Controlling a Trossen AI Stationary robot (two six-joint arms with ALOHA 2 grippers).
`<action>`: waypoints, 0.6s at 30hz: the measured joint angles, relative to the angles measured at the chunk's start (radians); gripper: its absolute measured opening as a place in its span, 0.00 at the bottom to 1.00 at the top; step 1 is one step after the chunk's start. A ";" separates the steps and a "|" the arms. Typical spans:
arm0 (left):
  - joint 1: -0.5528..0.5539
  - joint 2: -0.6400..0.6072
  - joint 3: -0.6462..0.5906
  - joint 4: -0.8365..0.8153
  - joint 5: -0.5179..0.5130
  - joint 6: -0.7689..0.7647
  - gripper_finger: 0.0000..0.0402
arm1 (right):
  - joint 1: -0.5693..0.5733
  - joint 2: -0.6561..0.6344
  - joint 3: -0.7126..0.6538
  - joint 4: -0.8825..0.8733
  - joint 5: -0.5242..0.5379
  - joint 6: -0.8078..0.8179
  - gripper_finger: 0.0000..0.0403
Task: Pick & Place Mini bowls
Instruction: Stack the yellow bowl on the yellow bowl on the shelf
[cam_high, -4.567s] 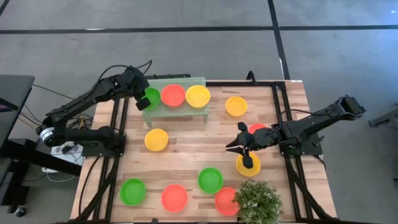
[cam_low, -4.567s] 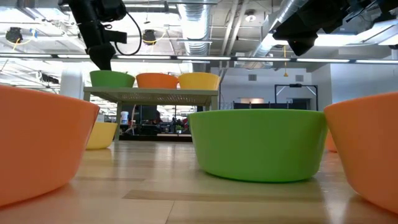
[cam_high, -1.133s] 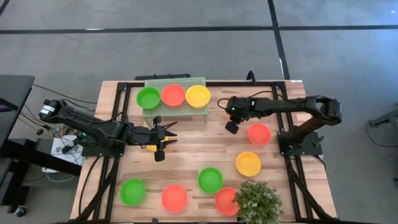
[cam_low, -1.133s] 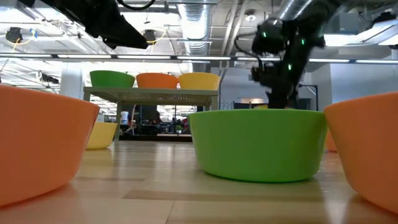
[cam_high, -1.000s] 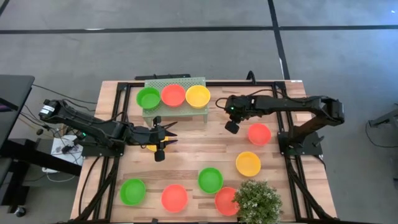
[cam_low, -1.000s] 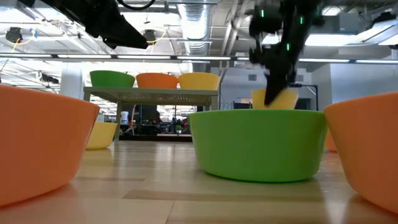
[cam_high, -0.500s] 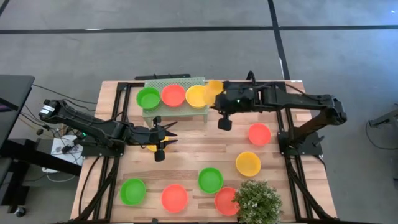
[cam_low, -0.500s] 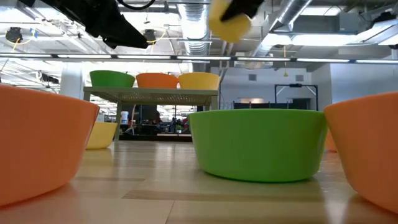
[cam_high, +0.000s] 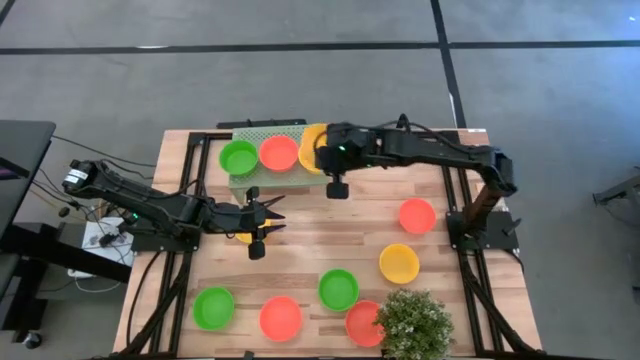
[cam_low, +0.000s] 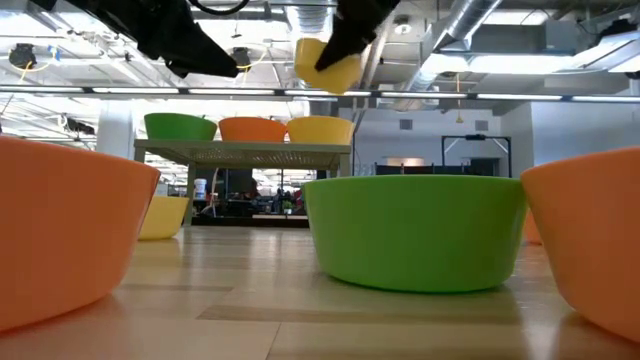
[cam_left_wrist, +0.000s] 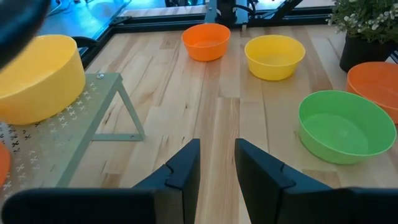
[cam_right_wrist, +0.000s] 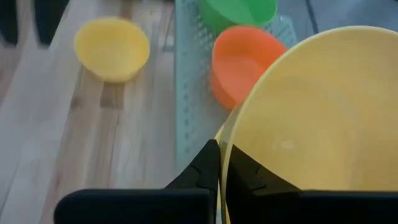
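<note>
My right gripper (cam_high: 324, 151) is shut on a yellow mini bowl (cam_high: 311, 141). It holds the bowl in the air over the right end of the pale green perforated stand (cam_high: 268, 130), above the stand's own yellow bowl (cam_low: 320, 130). A green bowl (cam_high: 239, 157) and a red bowl (cam_high: 279, 153) also sit on the stand. My left gripper (cam_high: 264, 227) is open and hovers above another yellow bowl (cam_right_wrist: 112, 46), which rests on the table. It touches nothing. My right gripper pinches the yellow bowl by its rim (cam_right_wrist: 225, 144), with one finger (cam_right_wrist: 244, 171) inside the bowl and the other outside. The bowl (cam_low: 328, 66) is lifted clear and tilted, high above the stand's top.
Six more bowls rest on the table: red (cam_high: 417, 215), yellow (cam_high: 399, 263), green (cam_high: 338, 289), red (cam_high: 362, 322), red (cam_high: 280, 318) and green (cam_high: 213, 308). A bushy plant (cam_high: 412, 325) stands at the near edge. Bare wood lies between the stand and the near bowls.
My right gripper has lifted the yellow bowl off the table to the right of the stand. It has carried the bowl up and toward the table's left, and it now holds it above the stand's right end. My left arm has moved from beside the stand to above the yellow bowl on the table.
</note>
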 joint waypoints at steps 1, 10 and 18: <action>0.000 0.000 0.000 -0.001 0.000 0.000 0.25 | -0.010 0.025 0.031 -0.047 -0.017 0.000 0.01; 0.000 0.000 0.000 -0.009 0.000 0.000 0.25 | -0.058 0.190 0.229 -0.249 -0.081 0.010 0.02; 0.000 0.000 0.000 -0.008 0.000 0.000 0.25 | -0.059 0.203 0.254 -0.279 -0.116 0.006 0.01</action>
